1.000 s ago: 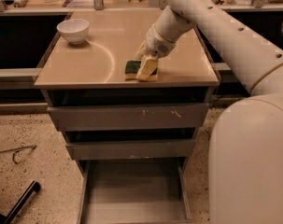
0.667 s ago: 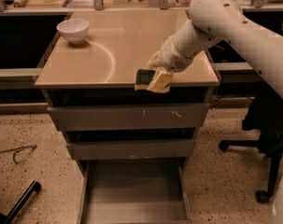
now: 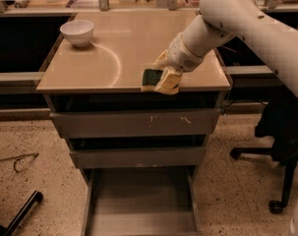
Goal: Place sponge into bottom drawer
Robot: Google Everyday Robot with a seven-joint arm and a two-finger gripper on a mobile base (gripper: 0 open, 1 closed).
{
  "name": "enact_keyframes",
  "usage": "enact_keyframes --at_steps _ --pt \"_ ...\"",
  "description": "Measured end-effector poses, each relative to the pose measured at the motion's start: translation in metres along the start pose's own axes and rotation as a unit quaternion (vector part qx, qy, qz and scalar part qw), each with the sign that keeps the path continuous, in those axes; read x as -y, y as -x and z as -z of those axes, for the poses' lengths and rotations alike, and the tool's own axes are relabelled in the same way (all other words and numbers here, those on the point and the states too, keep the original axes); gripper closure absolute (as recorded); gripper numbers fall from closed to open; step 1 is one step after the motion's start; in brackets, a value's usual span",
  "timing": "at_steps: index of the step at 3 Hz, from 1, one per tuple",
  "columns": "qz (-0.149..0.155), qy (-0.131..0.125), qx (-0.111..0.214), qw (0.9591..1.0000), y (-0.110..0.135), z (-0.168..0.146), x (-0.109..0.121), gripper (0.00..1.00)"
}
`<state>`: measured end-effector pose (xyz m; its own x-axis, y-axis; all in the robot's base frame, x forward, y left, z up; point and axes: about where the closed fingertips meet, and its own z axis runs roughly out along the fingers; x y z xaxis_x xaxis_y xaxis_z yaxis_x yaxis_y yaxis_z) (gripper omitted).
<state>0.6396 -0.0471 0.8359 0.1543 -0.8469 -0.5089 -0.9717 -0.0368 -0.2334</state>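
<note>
My gripper (image 3: 161, 77) is shut on the sponge (image 3: 150, 77), which shows its dark green scrub face and a pale yellow edge. It holds the sponge lifted over the front edge of the beige cabinet top (image 3: 114, 53), right of centre. The bottom drawer (image 3: 138, 200) is pulled open below, a wide grey tray with a flat floor and low side walls, nothing visible in it. The gripper is well above the drawer and roughly over its right half.
A white bowl (image 3: 77, 32) stands at the back left of the cabinet top. The upper scratched drawer front (image 3: 136, 123) and the middle drawer front (image 3: 137, 156) are shut. A black office chair (image 3: 281, 146) stands at the right. A thin wire object (image 3: 20, 161) lies on the speckled floor at left.
The gripper lifted the sponge off the cabinet top and carried it forward to the front edge. The arm has swung.
</note>
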Motion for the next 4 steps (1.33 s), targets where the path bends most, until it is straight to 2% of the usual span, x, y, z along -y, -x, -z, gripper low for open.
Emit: enact_keyframes --at_steps 1,2,3,4 --pt "-0.027 -0.023 0.000 0.9994 0.013 0.033 -0.027 1.00" --pt "-0.066 -0.039 0.029 0.9966 0.017 0.043 -0.081 1.00" --pt "-0.101 -0.015 0.088 0.9908 0.011 0.002 -0.135 1.00" --pt "-0.109 -0.001 0.090 0.9899 0.007 -0.008 -0.151 1.00"
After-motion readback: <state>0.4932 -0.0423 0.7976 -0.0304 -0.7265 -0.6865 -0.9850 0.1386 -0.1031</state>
